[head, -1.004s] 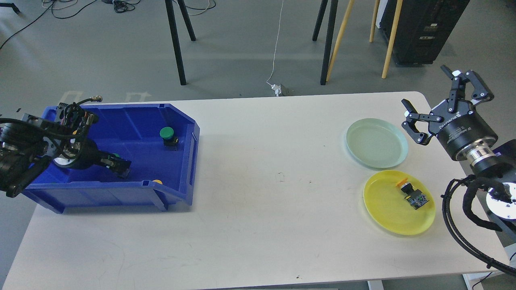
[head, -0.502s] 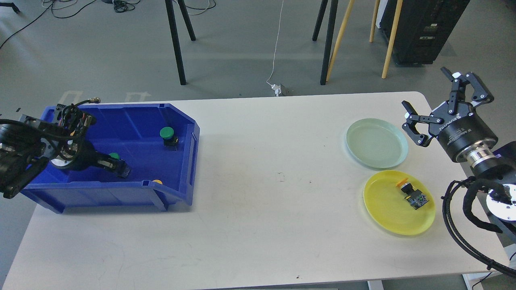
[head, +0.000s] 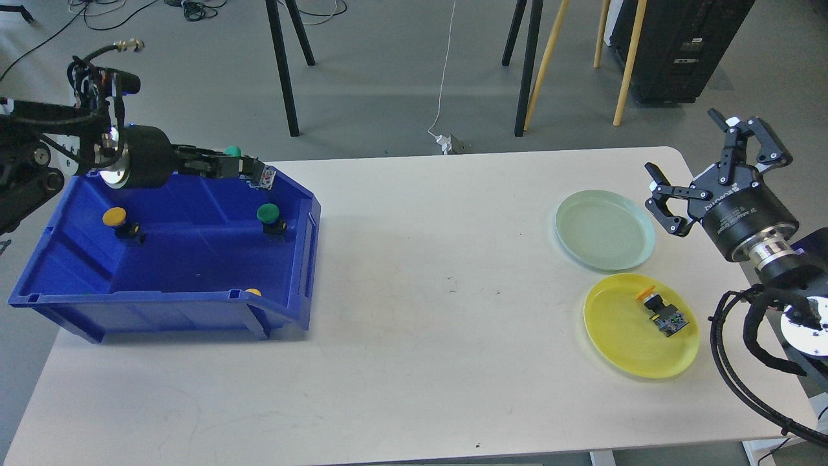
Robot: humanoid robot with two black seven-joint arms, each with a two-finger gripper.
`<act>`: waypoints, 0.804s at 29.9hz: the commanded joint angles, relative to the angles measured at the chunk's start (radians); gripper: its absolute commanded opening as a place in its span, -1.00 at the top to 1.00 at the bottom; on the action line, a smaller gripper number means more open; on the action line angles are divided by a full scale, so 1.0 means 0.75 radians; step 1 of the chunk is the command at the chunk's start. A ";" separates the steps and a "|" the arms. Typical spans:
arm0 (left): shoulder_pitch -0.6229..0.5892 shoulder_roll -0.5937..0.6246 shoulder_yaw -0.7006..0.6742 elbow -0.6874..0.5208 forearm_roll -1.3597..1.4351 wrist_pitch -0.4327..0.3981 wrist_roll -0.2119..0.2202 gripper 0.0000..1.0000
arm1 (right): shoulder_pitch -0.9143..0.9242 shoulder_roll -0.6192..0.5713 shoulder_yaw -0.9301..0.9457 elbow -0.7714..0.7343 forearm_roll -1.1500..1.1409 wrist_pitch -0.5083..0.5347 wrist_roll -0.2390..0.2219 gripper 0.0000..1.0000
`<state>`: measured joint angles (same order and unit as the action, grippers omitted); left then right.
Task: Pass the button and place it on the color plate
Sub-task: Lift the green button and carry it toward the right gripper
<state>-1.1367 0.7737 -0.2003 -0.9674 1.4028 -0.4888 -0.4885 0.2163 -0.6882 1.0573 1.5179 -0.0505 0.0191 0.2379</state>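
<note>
Fingers of my left gripper (head: 249, 171) were pinched on a green-capped button (head: 240, 162), held level above the far rim of the blue bin (head: 310, 226) — the cap peeked up behind the fingers and the button's small body stuck out past their tips toward the right. Behind the gripper, the thick black wrist ran back to the left edge of the view, with a bundle of cables looped over it.

Below it, inside the bin, a second green button (head: 270, 216) stood near the right wall, a yellow button (head: 118, 222) sat toward the left, and another yellow cap (head: 253, 292) just showed over the near rim.

My right gripper (head: 702, 152) hung over the far right corner of the white table (head: 414, 323), jaws spread wide and holding nothing. Just left of it lay the pale green plate (head: 605, 230), bare. Nearer to me, the yellow plate (head: 637, 323) carried an orange-capped button (head: 660, 310) lying on its side — resting on the plate's right half, well apart from both grippers.
</note>
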 commanded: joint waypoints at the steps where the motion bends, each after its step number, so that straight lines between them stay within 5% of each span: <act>1: -0.010 -0.133 -0.148 -0.031 -0.236 0.000 0.000 0.91 | 0.004 -0.017 -0.013 0.007 -0.023 0.009 0.002 -0.98; 6: 0.035 -0.424 -0.228 0.005 -0.496 0.000 0.000 0.90 | 0.018 -0.038 -0.074 -0.005 -0.327 0.024 0.012 -0.98; 11: 0.104 -0.675 -0.232 0.193 -0.574 0.000 0.000 0.90 | 0.045 -0.029 -0.131 -0.005 -0.452 0.081 0.088 -0.98; 24: 0.160 -0.747 -0.226 0.259 -0.748 0.000 0.000 0.90 | 0.476 0.185 -0.524 -0.218 -0.452 0.097 0.141 -0.98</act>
<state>-1.0182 0.2140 -0.3700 -0.7732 0.8469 -0.4886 -0.4886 0.5288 -0.5906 0.6948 1.3884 -0.3910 0.0937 0.3427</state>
